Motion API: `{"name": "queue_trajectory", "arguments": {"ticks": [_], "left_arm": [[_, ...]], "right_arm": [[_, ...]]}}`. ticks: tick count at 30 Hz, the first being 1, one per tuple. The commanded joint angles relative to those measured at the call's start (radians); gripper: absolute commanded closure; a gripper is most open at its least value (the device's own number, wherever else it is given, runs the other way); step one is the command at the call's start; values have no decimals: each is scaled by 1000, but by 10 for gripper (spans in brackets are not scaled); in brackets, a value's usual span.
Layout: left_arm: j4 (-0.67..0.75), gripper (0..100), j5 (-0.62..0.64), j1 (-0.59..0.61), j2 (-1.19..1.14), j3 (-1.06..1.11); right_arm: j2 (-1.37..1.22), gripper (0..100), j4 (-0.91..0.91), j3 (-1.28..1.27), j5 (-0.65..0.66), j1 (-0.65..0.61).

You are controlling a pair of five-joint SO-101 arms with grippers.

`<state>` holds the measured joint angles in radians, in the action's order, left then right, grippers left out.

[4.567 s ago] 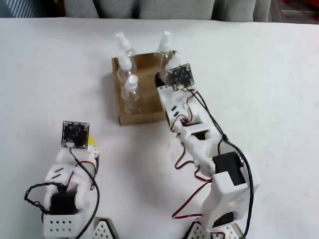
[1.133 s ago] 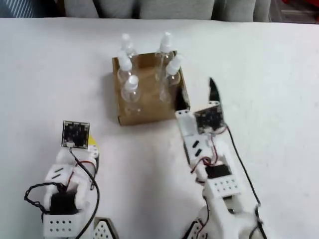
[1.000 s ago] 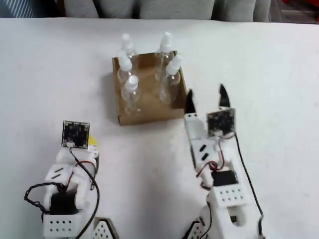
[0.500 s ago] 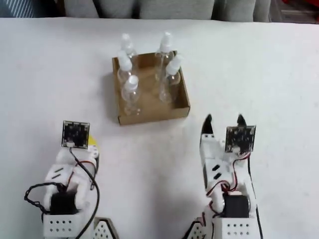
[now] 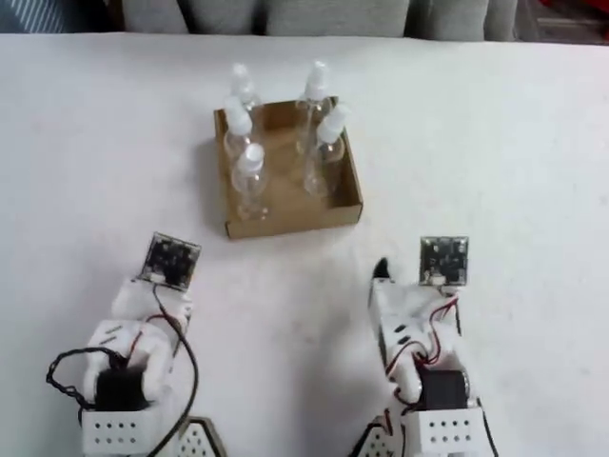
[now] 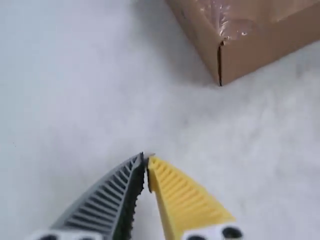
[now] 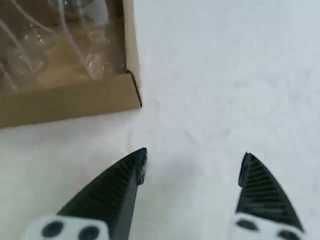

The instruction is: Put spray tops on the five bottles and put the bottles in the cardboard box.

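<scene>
Five topped bottles (image 5: 250,169) stood in the box (image 5: 291,217), both claws apart from it.
The left claw (image 6: 146,159) was clenched on nothing, its tips meeting over the bench (image 5: 495,143). The right claw (image 7: 194,156) was released, jaws spread wide and empty. The box lay ahead of both claws, near wall towards them, its bottles upright inside with spray tops on.
</scene>
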<state>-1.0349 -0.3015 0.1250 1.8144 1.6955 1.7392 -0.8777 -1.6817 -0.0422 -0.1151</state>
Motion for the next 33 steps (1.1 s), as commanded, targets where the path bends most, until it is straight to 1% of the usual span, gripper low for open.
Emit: {"name": "queue_trajectory", "arguments": {"ticks": [1,2,5,7,9,11,13,14,16,18,20,23,33], "left_arm": [[-23,977,-12,2,16,-3],[-23,977,-12,2,16,-3],[-64,977,-12,-4,16,-3],[-112,978,-12,-50,16,-3],[-157,978,-12,-99,16,-3],[-166,978,-12,-108,16,-3],[-192,978,-12,-107,16,-3],[-198,978,-12,-107,16,-3],[-201,978,-15,-107,16,-3],[-199,978,-18,-107,16,-3],[-206,978,-14,-107,16,-3],[-206,977,-12,-105,16,-3],[-206,977,-12,-107,16,-3]], "right_arm": [[-12,752,-65,-12,-3,31],[-12,752,-79,-12,-9,44],[-4,752,-243,-12,-2,65],[-12,752,-225,-12,-2,116],[-13,761,-234,-12,0,136],[-16,830,-236,-12,32,137],[-33,955,-229,-14,104,133],[-42,998,-228,-14,149,134],[-42,949,-234,-14,224,139],[-39,951,-236,-14,292,150],[-39,964,-236,-14,331,159],[-39,967,-236,-14,351,156],[-39,967,-242,-14,356,157]]}}
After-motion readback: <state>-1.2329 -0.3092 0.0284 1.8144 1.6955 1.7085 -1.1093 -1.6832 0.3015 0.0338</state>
